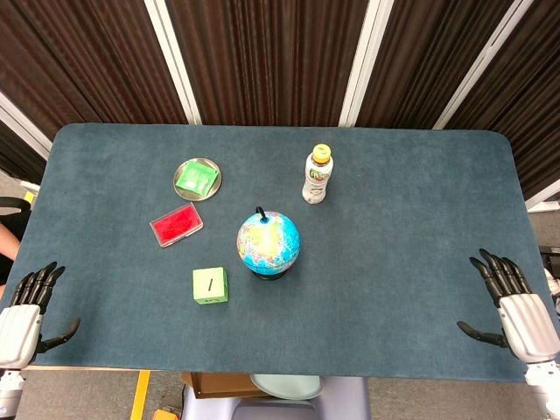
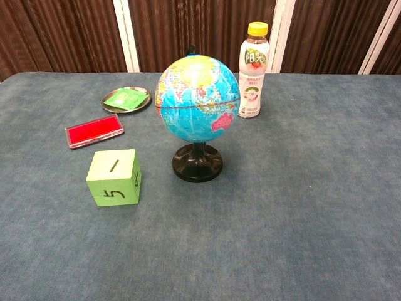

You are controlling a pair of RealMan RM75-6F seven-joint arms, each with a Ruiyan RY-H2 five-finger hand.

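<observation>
A small globe (image 1: 268,242) (image 2: 197,99) on a black stand sits mid-table. A green cube (image 1: 210,285) (image 2: 114,177) marked with digits lies in front of it to the left. Behind stand a drink bottle (image 1: 318,174) (image 2: 254,70) with a yellow cap, a red flat box (image 1: 176,226) (image 2: 94,130) and a round metal dish (image 1: 183,168) (image 2: 111,108) with a green packet in it. My left hand (image 1: 24,317) hovers at the table's near left corner, fingers spread and holding nothing. My right hand (image 1: 516,311) is at the near right edge, likewise spread and empty. Neither hand shows in the chest view.
The table is covered in blue-grey felt (image 1: 394,254) with rounded far corners. Dark curtains with white posts (image 1: 179,61) hang behind it. A person's arm edges in at the far left (image 1: 5,241).
</observation>
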